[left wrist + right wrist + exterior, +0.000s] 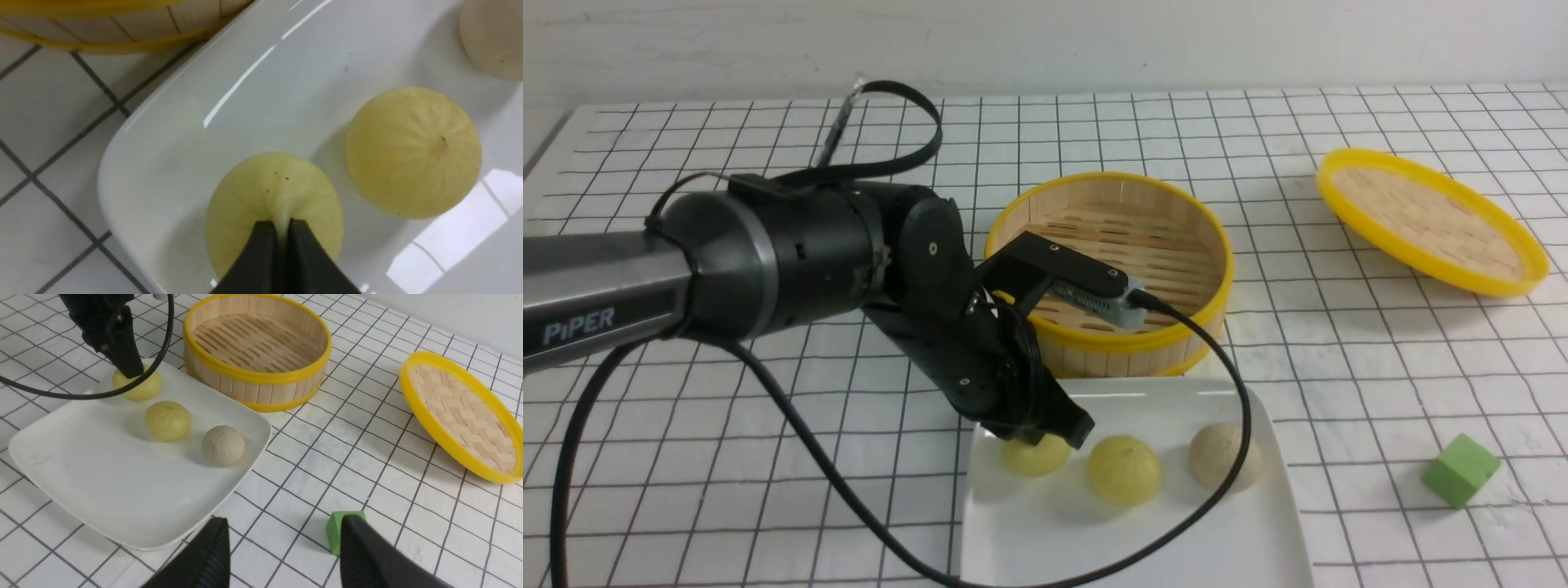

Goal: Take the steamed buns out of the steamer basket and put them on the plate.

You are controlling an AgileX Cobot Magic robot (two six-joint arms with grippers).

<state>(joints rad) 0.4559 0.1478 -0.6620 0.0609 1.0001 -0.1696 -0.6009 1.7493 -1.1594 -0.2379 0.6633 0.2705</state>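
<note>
Left tool (281,223) clenched on the puckered top of the leftmost bun (1036,459), which rests at the far left corner of the plate (1127,539). Middle bun (1124,469) and beige bun (1218,457) sit to its right in a row, apart. Steamer basket (1127,339) just beyond the plate. Right tool (284,547), jaws apart and grasping nothing, above the tabletop (367,457) near the green cube (336,533)

Inspection finding: the only legible marking is the brand word "PIPER" (578,325), in pale capital letters on the grey forearm casing of my left arm (613,282), seen in the front view; neither wrist view shows any readable text, number or sign.
</note>
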